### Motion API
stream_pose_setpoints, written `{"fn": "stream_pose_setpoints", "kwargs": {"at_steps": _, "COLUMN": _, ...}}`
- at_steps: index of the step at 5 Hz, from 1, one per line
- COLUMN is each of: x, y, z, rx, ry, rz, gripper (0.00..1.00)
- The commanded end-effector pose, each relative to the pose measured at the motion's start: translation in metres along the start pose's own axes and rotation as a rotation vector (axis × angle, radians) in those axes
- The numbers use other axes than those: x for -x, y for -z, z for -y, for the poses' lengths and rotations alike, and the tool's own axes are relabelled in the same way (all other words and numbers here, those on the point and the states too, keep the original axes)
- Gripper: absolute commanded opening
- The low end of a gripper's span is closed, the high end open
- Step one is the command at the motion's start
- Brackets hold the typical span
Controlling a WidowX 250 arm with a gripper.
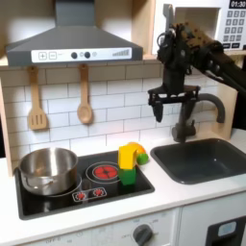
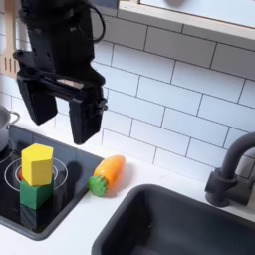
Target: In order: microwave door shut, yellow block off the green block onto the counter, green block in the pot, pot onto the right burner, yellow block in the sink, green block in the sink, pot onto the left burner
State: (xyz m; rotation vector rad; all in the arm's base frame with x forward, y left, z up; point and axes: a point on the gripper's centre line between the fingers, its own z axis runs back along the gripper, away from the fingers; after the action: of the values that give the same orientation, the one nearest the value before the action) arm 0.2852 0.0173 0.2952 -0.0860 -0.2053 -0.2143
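Note:
The yellow block [image 1: 128, 154] [image 2: 37, 163] sits on top of the green block [image 1: 127, 176] [image 2: 33, 194] at the cooktop's right edge, on the right burner's rim. My gripper [image 1: 168, 107] [image 2: 62, 127] hangs open and empty above and to the right of the blocks, pointing down in front of the tiled wall. The shiny pot [image 1: 48, 168] stands on the left burner in the first exterior view. The dark sink [image 1: 207, 159] [image 2: 179, 224] lies to the right in both exterior views. The microwave door [image 1: 200, 21] is at top right, partly hidden by my arm; I cannot tell whether it is fully shut.
An orange-and-green toy vegetable [image 1: 142, 157] [image 2: 108, 174] lies on the white counter [image 1: 163, 197] beside the blocks. The dark faucet [image 1: 192, 115] [image 2: 234, 169] rises behind the sink. Two wooden utensils [image 1: 38, 101] hang on the wall under the range hood [image 1: 72, 43].

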Motion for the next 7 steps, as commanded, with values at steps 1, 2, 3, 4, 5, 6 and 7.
{"fn": "stream_pose_setpoints", "kwargs": {"at_steps": 1, "x": -0.001, "y": 0.010, "z": -0.009, "rx": -0.005, "ry": 0.021, "rz": -0.021, "gripper": 1.00}}
{"fn": "stream_pose_setpoints", "kwargs": {"at_steps": 2, "x": 0.001, "y": 0.005, "z": -0.030, "rx": -0.028, "ry": -0.045, "rz": -0.009, "gripper": 1.00}}
{"fn": "stream_pose_setpoints", "kwargs": {"at_steps": 3, "x": 0.010, "y": 0.008, "z": -0.051, "rx": -0.038, "ry": -0.102, "rz": -0.026, "gripper": 1.00}}
{"fn": "stream_pose_setpoints", "kwargs": {"at_steps": 4, "x": 0.010, "y": 0.008, "z": -0.062, "rx": -0.048, "ry": -0.130, "rz": -0.025, "gripper": 1.00}}
{"fn": "stream_pose_setpoints", "kwargs": {"at_steps": 5, "x": 0.008, "y": 0.012, "z": -0.073, "rx": -0.063, "ry": -0.142, "rz": -0.036, "gripper": 1.00}}
{"fn": "stream_pose_setpoints", "kwargs": {"at_steps": 6, "x": 0.006, "y": 0.013, "z": -0.086, "rx": -0.090, "ry": -0.160, "rz": -0.035, "gripper": 1.00}}
{"fn": "stream_pose_setpoints", "kwargs": {"at_steps": 7, "x": 0.003, "y": 0.018, "z": -0.099, "rx": -0.116, "ry": -0.182, "rz": -0.047, "gripper": 1.00}}
